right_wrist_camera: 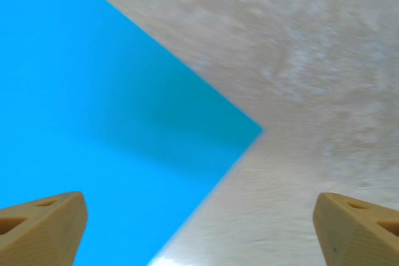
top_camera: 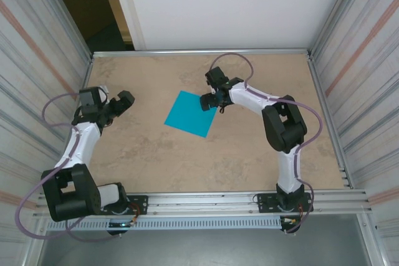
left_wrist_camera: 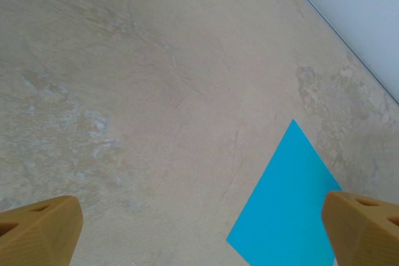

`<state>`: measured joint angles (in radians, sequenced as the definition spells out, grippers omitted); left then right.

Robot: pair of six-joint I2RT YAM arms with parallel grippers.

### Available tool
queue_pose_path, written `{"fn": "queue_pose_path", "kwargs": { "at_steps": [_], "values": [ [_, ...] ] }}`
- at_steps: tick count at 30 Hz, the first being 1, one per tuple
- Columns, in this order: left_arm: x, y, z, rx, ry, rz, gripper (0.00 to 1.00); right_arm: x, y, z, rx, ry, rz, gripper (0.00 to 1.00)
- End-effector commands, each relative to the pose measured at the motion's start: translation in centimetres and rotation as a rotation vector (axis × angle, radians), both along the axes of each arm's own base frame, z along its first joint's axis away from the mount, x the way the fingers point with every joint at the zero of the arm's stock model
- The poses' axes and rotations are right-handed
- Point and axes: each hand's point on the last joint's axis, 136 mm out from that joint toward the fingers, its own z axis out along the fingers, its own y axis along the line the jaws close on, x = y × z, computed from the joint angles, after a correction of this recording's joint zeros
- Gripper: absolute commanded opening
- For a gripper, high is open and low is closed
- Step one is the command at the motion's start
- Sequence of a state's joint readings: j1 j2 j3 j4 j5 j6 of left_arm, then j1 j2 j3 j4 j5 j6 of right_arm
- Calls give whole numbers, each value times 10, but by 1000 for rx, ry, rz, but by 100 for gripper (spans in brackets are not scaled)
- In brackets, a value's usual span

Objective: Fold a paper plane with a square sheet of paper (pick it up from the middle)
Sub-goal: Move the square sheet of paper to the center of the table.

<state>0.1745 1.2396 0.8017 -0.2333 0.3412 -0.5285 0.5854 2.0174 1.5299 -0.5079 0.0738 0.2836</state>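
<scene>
At the middle of a tan, stone-patterned table [top_camera: 249, 154] lies the square sheet of paper [top_camera: 191, 114] — flat, turquoise, turned like a diamond. The right gripper [top_camera: 210, 101] hovers over its right corner, fingers [right_wrist_camera: 40, 228] spread wide apart, one above paper, one above bare table. The left gripper [top_camera: 124, 99] sits well off to the left — its jaws also wide apart, holding nothing.

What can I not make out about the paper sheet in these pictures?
- Top view: the right pincer covers one corner of the sheet; contact cannot be told.
- Left wrist view: the picture's bottom edge cuts the sheet off.
- Right wrist view: sheet runs past the left edge; table blurred.
</scene>
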Motion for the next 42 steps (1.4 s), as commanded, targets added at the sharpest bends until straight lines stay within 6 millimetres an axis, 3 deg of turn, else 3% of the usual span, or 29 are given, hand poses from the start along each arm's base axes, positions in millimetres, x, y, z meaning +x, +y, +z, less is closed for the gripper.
{"fn": "queue_pose_path", "kwargs": {
  "at_steps": [1, 4, 9, 14, 18, 23, 26, 30, 33, 35, 37, 39, 42],
  "values": [
    [10, -12, 14, -42, -37, -44, 98, -12, 61, 25, 292, 78, -69, 86],
    [11, -18, 11, -45, -26, -61, 99, -14, 89, 10, 338, 140, -119, 73],
    [12, -23, 8, -51, -15, -80, 99, -11, 117, -15, 398, 222, -202, 45],
    [12, -29, 5, -53, -2, -108, 99, -5, 129, -31, 408, 246, -197, 38],
    [12, -34, 2, -60, 8, -124, 99, -12, 127, -47, 366, 279, -176, 36],
    [13, -39, -1, -69, 19, -142, 99, -39, 115, -73, 293, 354, -118, 38],
    [13, -43, -5, -80, 32, -152, 99, -65, 99, -88, 241, 409, -59, 40],
    [13, -54, -11, -108, 59, -191, 99, -109, 75, -95, 193, 465, 78, 40],
    [13, -68, -17, -131, 76, -225, 99, -134, 51, -93, 142, 493, 128, 40],
    [11, -84, -22, -136, 89, -269, 99, -134, 49, -74, 210, 499, 118, 41],
    [10, -101, -27, -137, 108, -307, 99, -120, 52, -41, 298, 443, 81, 43],
    [7, -123, -31, -152, 132, -359, 98, -98, 41, -12, 318, 347, -26, 50],
    [1, -159, -34, -175, 164, -438, 97, -81, 10, 4, 357, 294, -229, 61]
  ]
}}
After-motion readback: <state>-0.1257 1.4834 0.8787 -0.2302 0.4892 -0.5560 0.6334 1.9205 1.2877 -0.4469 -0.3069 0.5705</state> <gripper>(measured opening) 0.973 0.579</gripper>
